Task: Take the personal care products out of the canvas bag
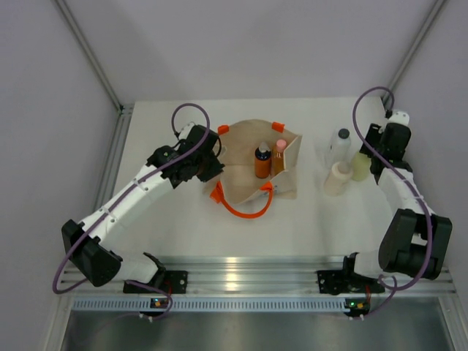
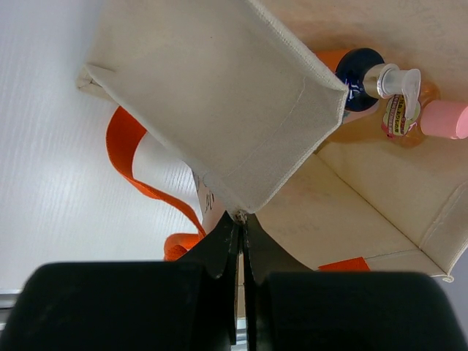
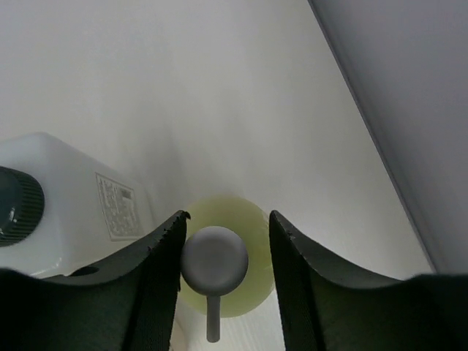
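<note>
The beige canvas bag with orange handles stands mid-table. Inside it are an orange bottle with a dark cap and a slim amber bottle with a pink cap. My left gripper is shut on the bag's left rim corner. To the right on the table stand a white bottle with a dark cap, a cream cylinder and a pale yellow-green bottle. My right gripper is open around the yellow-green bottle's cap, with a gap on one side.
An orange loop handle lies on the table in front of the bag. Grey enclosure walls rise close behind and to the right of the right arm. An aluminium rail runs along the near edge.
</note>
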Available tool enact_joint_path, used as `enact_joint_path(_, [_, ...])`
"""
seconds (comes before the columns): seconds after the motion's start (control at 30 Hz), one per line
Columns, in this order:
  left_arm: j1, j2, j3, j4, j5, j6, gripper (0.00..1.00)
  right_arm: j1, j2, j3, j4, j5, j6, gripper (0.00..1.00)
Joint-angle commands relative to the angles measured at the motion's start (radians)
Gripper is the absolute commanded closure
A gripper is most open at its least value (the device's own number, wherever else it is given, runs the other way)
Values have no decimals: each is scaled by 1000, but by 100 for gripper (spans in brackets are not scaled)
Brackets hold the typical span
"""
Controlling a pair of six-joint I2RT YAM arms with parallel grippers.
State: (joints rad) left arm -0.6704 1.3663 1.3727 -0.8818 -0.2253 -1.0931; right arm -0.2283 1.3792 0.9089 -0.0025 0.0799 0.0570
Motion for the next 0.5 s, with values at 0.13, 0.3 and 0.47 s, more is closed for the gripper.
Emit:
enact_joint_path(0.13, [-3, 31, 3, -16, 55, -14, 100, -11, -49, 123, 53, -11, 49, 27])
enact_joint_path(0.3, [-3, 34, 12, -13, 67, -22, 100, 56, -94, 252, -91, -123, 167, 29])
enact_joint_path(0.47, [3, 31, 15, 14, 121, -51, 100, 373, -115, 393, -260, -109, 267, 32])
